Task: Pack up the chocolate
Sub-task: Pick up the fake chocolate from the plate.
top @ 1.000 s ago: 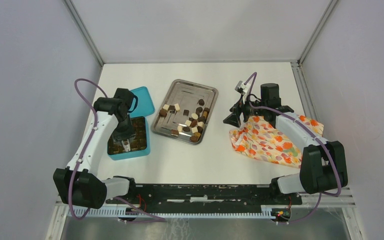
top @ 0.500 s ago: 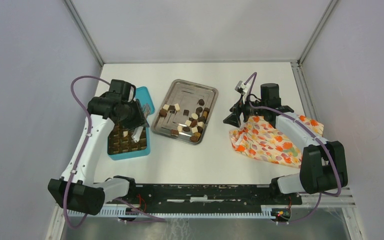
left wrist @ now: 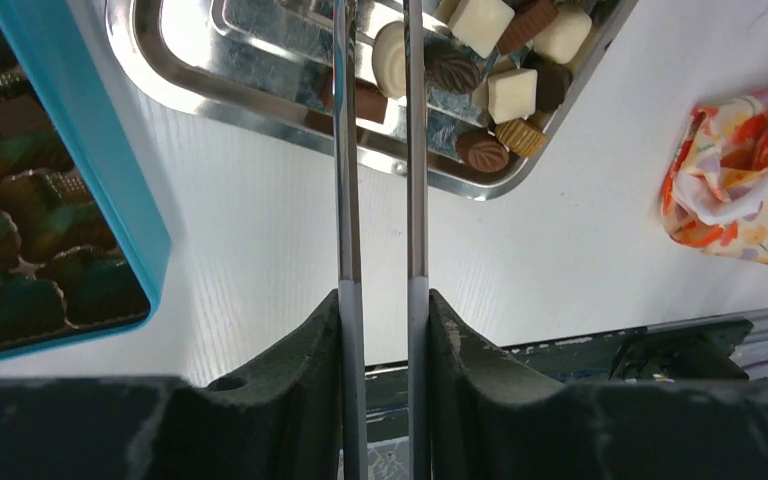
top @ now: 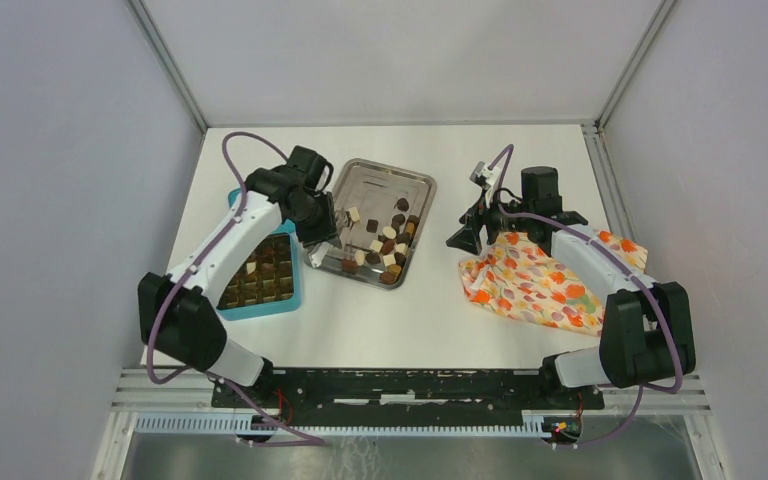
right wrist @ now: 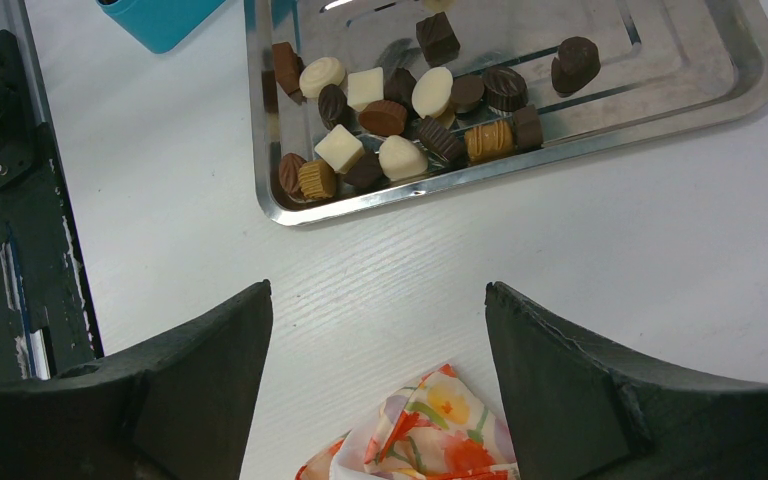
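Chocolate (top: 390, 245) sits heaped in the tray's (top: 380, 166) near-right part, just right of my left claw (top: 344, 252), whose 2 thin blades hang slightly parted and empty. My right claw (right wrist: 378, 295), spread wide and empty, is farther off.

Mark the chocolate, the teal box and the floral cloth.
chocolate (right wrist: 340, 148): right wrist view, a white square piece in the heap.
teal box (left wrist: 90, 140): left wrist view, its side wall.
floral cloth (top: 535, 285): top view, middle of the fabric.

A robot lab cell: bare grey walls (top: 400, 60), white table (top: 440, 310), two arms (top: 210, 262) bolted to a rail (top: 400, 385) at 6 o'clock.
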Robot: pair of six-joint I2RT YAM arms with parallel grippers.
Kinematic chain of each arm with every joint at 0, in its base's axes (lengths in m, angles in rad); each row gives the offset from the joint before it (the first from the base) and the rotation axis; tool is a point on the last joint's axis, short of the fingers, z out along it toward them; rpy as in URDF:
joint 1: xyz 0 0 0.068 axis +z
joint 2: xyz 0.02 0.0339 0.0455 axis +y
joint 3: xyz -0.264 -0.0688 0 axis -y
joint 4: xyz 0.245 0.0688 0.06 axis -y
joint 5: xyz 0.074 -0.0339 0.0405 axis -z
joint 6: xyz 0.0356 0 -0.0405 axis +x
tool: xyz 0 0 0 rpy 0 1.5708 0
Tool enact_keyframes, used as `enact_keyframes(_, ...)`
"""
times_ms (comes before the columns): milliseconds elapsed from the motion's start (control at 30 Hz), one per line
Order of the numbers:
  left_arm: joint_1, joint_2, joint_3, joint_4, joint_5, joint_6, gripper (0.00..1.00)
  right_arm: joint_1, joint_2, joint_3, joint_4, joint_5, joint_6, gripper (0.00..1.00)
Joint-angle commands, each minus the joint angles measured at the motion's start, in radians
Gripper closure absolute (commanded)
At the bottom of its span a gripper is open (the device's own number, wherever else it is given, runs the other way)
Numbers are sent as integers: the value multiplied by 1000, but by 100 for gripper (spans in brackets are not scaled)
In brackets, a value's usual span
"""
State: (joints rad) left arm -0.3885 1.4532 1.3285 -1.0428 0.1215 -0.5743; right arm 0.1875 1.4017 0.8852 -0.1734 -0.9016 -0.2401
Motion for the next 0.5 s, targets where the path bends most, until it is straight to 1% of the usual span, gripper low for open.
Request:
enact_keyframes(0,-29,96,115,9,-91,31,62,-2,-21,-3,28,-11,-13,16)
enact_keyframes(200,-48,179,196,-52,-172,70,62,-2,-20,-3,24,-10,-16,16)
enact_keyframes(467,-67,238,252,-85,-200,106,59,-2,-16,-5,26,-8,-15,17)
